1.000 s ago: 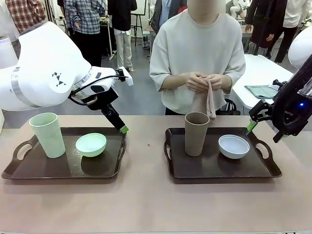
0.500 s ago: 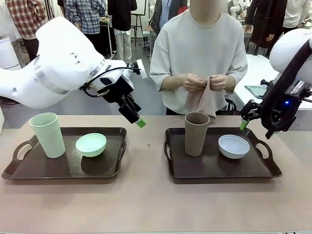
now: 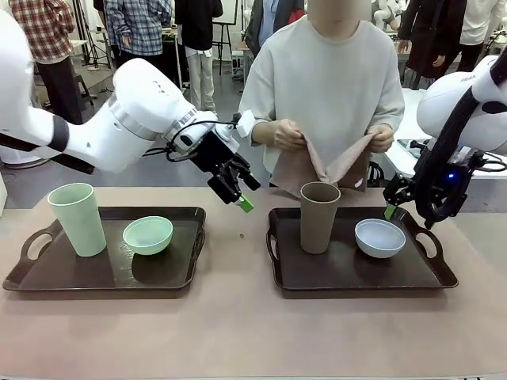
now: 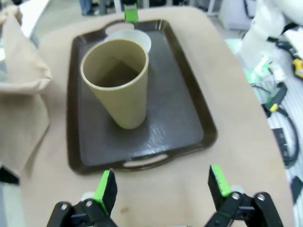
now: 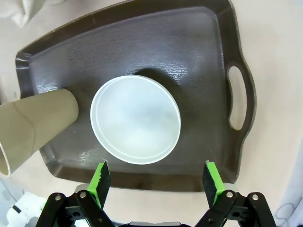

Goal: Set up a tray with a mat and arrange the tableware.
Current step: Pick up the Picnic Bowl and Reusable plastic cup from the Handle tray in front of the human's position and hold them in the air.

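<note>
On the left tray stand a mint green tumbler and a mint green bowl. The right tray holds a tan-brown tumbler and a pale blue-white bowl. Behind it, the person's hands spread a tan cloth mat. My left gripper hangs open over the gap between the trays, facing the tan tumbler. My right gripper is open above the far edge of the right tray, looking down on the pale bowl. Neither gripper holds anything.
Each brown tray has handle cut-outs at both ends. Bare table runs along the near side and between the trays. A small speck lies on the table between them. Other people stand far behind.
My left arm swung right, from over the left tray's far corner to the gap between the trays. My right gripper shifted slightly left. The person opened the bunched cloth out wide.
</note>
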You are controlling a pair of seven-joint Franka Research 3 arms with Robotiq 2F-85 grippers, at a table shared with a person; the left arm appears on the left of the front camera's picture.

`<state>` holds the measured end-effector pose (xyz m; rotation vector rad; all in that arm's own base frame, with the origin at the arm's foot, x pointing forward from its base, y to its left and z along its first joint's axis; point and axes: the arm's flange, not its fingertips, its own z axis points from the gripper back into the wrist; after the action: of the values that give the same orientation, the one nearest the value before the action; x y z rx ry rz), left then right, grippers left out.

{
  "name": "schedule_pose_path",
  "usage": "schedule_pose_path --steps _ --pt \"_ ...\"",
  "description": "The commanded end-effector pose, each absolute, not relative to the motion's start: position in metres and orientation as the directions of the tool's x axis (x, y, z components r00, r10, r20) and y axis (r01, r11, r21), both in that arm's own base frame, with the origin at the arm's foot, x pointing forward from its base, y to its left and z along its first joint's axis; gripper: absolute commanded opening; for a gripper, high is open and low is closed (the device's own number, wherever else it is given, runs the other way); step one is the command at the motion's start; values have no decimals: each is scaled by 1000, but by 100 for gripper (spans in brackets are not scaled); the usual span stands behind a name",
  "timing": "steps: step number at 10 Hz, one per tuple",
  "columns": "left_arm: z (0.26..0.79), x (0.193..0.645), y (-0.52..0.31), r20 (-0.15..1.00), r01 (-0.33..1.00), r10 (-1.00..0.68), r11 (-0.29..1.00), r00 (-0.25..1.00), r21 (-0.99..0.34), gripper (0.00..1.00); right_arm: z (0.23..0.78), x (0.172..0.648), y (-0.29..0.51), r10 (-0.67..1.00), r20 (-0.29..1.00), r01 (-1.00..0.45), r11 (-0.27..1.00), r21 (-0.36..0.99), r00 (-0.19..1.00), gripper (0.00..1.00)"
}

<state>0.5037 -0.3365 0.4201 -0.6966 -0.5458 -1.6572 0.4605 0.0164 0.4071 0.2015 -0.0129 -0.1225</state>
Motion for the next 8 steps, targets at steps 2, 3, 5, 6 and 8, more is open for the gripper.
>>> schedule_pose_path --steps 2,3,5,6,8 --pt "415 512 -360 739 982 -659 -187 -142 22 100 405 467 17 -94 14 89 975 206 995 100" --pt "415 511 -347 710 977 -688 -213 -152 2 100 406 462 18 -115 0 112 973 200 993 100" --pt "415 511 -347 710 977 -688 -213 -152 2 100 406 462 18 -115 0 112 973 200 993 100" --pt "415 511 -347 710 977 -688 -213 -152 2 100 406 462 18 -115 0 112 973 200 993 100" --pt "413 517 -352 717 979 -681 -205 -150 10 100 405 463 17 -114 -1 112 973 201 993 100"
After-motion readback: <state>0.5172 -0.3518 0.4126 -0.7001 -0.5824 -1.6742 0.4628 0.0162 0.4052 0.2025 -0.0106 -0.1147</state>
